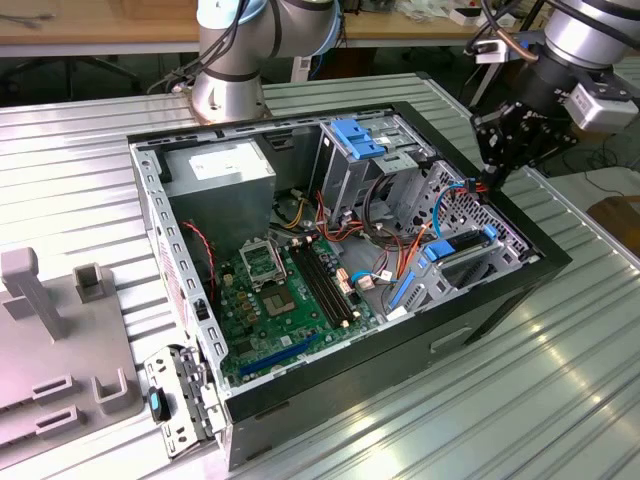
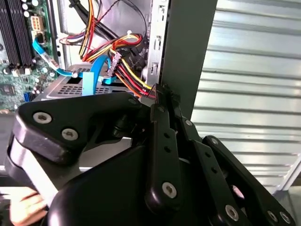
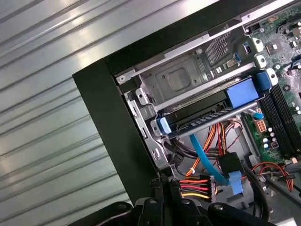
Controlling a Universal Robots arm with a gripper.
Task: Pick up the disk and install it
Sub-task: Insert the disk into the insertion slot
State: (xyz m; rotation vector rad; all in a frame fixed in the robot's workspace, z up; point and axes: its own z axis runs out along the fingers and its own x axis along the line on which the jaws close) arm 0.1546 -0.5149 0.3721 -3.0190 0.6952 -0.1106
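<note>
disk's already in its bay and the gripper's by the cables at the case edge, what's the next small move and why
Probably a short move inward from the case wall toward the near end of the disk: it lies in its bay in a blue carrier, while the gripper sits at the wall holding a wired plug that lies apart from the disk.

coloured cables (image 3: 195,186) crowd the room beside the disk (image 3: 200,114).

Ribbed metal table (image 1: 560,400) spreads beneath the fingers (image 2: 160,122), streaked with glare; wooden bench (image 1: 100,25) stands well apart from them.
</note>
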